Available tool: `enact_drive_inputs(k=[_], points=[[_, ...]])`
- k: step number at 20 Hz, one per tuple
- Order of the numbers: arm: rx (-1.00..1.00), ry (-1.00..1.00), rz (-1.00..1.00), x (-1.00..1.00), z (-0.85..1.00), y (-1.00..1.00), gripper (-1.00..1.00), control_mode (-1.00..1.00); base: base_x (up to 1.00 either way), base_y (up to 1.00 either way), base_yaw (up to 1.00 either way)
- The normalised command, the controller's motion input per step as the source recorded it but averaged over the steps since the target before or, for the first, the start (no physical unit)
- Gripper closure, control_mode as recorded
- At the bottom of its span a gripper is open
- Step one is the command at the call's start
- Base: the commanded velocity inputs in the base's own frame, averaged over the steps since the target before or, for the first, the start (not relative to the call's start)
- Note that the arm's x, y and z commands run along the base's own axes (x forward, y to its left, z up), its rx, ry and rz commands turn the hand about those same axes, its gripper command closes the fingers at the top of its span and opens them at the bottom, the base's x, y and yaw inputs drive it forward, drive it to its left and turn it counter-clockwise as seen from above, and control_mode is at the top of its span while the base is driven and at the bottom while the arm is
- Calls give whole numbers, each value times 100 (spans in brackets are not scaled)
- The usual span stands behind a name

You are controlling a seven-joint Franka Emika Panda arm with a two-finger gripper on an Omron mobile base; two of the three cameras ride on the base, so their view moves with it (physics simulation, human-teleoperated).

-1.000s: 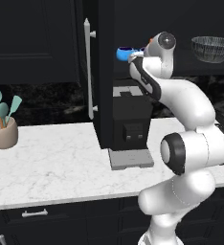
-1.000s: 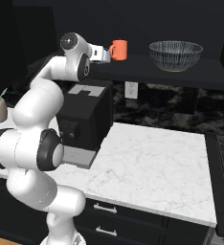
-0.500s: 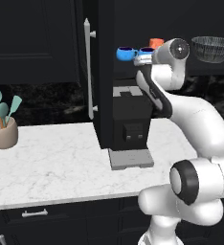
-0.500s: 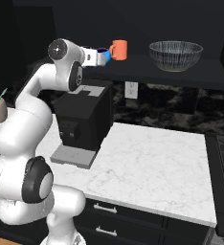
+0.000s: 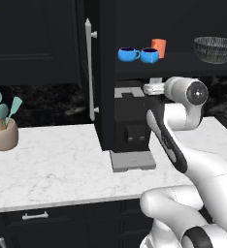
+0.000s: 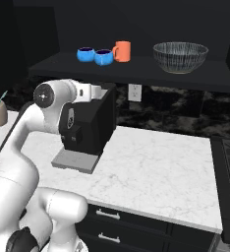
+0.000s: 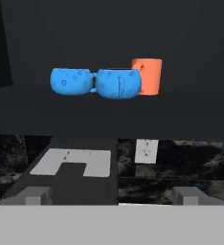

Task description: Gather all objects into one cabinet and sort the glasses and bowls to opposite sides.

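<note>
On the cabinet shelf (image 6: pixel 136 66), the two blue mugs (image 6: pixel 95 55) sit touching each other with the orange cup (image 6: pixel 122 50) just beside them, all at one end; the striped bowl (image 6: pixel 180 56) stands well apart at the other end. By the look of it the sorting is done, and what's left is pulling out cleanly. Your gripper (image 6: pixel 98 91) is below the shelf, over the top of the black coffee machine (image 6: pixel 87 125), jaws spread wide and holding nothing. Keep them open and retreat low and straight back, away from the shelf lip, so the wrist doesn't swing up into the mugs. Mind the coffee machine underneath and the open cabinet door (image 5: pixel 98 72) with its bar handle at the arm's left. The utensil pot (image 5: pixel 3 131) on the counter (image 5: pixel 52 164) is well clear.
</note>
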Motion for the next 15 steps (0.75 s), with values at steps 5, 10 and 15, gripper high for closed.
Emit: enact_drive_inputs(k=[5, 10, 15], points=[[0, 0, -1, -100, -62, 0, -100, -100, 0, 0, 0], [0, 0, 0, -100, -64, 0, -100, -100, 0, 0, 0], [0, 0, -1, -100, -66, 0, -100, -100, 0, 0, 0]])
